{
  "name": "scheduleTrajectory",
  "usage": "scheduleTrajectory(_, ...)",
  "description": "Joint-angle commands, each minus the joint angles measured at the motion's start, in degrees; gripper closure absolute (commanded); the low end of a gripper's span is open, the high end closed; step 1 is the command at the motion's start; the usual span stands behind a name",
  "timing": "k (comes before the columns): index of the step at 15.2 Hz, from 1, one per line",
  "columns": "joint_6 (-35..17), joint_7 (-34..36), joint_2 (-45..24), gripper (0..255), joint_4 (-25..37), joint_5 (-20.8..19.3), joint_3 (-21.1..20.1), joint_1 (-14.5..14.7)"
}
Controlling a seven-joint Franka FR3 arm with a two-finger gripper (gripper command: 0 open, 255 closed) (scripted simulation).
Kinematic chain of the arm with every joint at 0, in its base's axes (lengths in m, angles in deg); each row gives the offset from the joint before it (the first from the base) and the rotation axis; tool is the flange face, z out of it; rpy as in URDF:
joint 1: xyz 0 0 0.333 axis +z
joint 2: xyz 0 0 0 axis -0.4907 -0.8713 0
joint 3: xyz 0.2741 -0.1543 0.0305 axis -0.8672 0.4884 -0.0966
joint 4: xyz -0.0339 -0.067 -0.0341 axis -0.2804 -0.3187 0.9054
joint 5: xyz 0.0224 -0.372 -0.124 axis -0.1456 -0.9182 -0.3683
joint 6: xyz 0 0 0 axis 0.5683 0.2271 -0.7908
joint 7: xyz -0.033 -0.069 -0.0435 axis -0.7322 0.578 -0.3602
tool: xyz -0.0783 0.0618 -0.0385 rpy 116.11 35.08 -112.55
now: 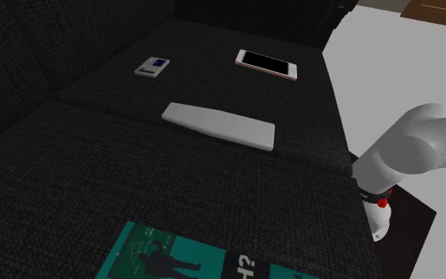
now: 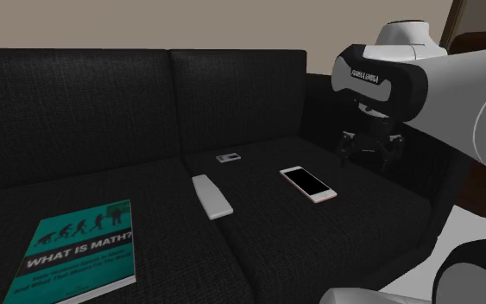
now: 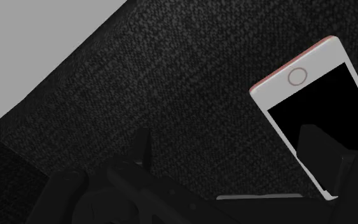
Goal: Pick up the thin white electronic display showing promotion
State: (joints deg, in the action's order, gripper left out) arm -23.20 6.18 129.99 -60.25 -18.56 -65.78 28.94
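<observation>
A small white device with a blue screen (image 1: 151,66) (image 2: 228,157) lies flat near the back of the black sofa seat. My gripper (image 2: 371,157) hangs above the seat's end by the armrest, well away from that device. In the wrist view my gripper (image 3: 228,153) is open with nothing between its fingers (image 3: 142,149). A white phone with a black screen (image 3: 317,95) lies on the fabric just beyond one finger. That phone (image 1: 266,63) (image 2: 308,183) sits between the gripper and the small device.
A long pale slab (image 1: 219,125) (image 2: 211,196) lies mid-seat. A teal book titled "WHAT IS MATH?" (image 1: 189,257) (image 2: 77,250) rests on the other cushion. The sofa's backrest (image 2: 146,95) and armrest (image 2: 422,173) bound the seat. Grey floor (image 1: 403,71) lies beyond.
</observation>
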Motion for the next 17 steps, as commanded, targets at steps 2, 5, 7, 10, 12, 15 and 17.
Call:
scheduleTrajectory(2, 0.0, 2.0, -0.5, 0, 0.3, 0.8, -1.5, 0.2)
scheduleTrajectory(5, -0.1, 7.9, -2.7, 0, 1.6, 2.9, -5.8, 0.8)
scheduleTrajectory(7, -0.2, 11.9, -4.7, 0, 2.9, 4.2, -8.7, 1.1)
scheduleTrajectory(10, -0.5, 17.8, -8.1, 0, 5.5, 5.8, -12.9, 1.3)
scheduleTrajectory(12, -0.7, 21.7, -10.8, 0, 7.7, 6.6, -15.6, 1.3)
scheduleTrajectory(15, -0.9, 27.7, -15.5, 0, 11.5, 7.3, -19.8, 1.1)
scheduleTrajectory(17, -1.0, 31.8, -18.9, 0, 14.4, 7.3, -22.5, 0.9)
